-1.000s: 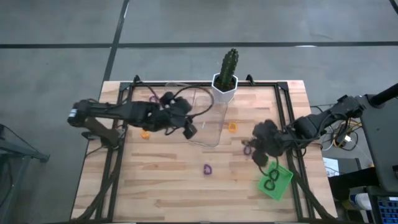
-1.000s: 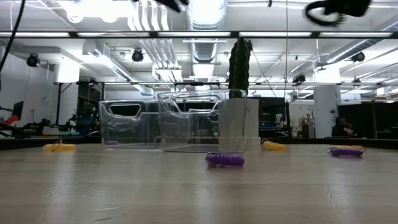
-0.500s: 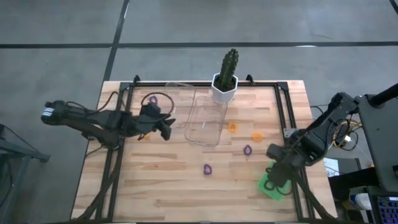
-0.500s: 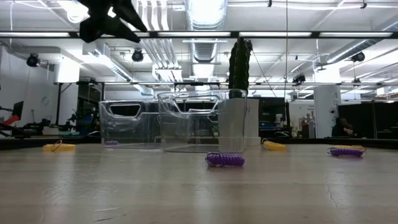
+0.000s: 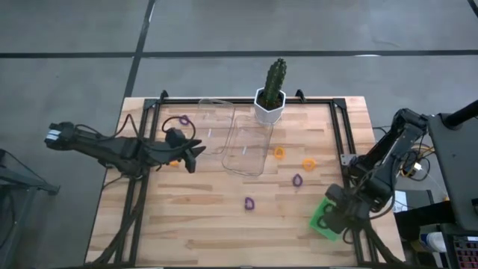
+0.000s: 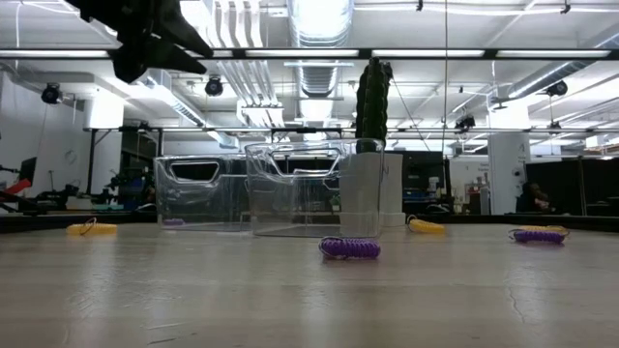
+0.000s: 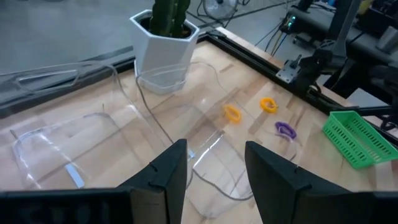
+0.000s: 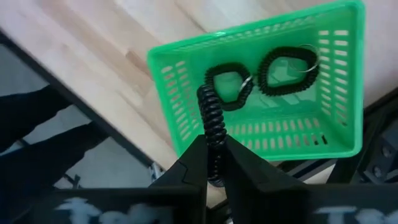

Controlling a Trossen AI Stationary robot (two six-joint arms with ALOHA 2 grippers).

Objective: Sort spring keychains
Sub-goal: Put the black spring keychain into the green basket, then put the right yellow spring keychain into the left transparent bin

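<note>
My right gripper (image 5: 328, 217) hangs over the green basket (image 5: 334, 224) at the table's near right corner, shut on a black spring keychain (image 8: 210, 112). Two more black keychains (image 8: 228, 84) (image 8: 287, 66) lie flat on the basket's floor. My left gripper (image 5: 193, 155) (image 7: 216, 158) hovers open and unloaded over the table's left half, beside two clear bins (image 5: 250, 146). Lying flat on the wood are purple keychains (image 5: 249, 202) (image 5: 297, 180) (image 5: 184, 119) and orange ones (image 5: 279, 152) (image 5: 308, 164). Another orange one (image 5: 174, 162) shows partly under the left arm. My right gripper pinches the black keychain's coil (image 8: 211, 127) between its two fingers (image 8: 198, 155), coming from above and pointing down. The loop shows edge-on and reaches from the fingers out over the basket. Whether its far end (image 8: 207, 93) touches the keychain below, I cannot tell.
A cactus in a white pot (image 5: 270, 101) stands at the far edge, behind the clear bins. Black frame rails (image 5: 340, 138) run along the table's sides. Bare wood lies across the near middle (image 5: 202, 224). In the low view the left gripper (image 6: 145, 43) hangs high over the table.
My left gripper has drawn back from over the clear bins toward the table's left edge. My right gripper has travelled from beside the purple keychain at right centre toward the near right corner, stopping over the green basket. An orange keychain it covered now shows.
</note>
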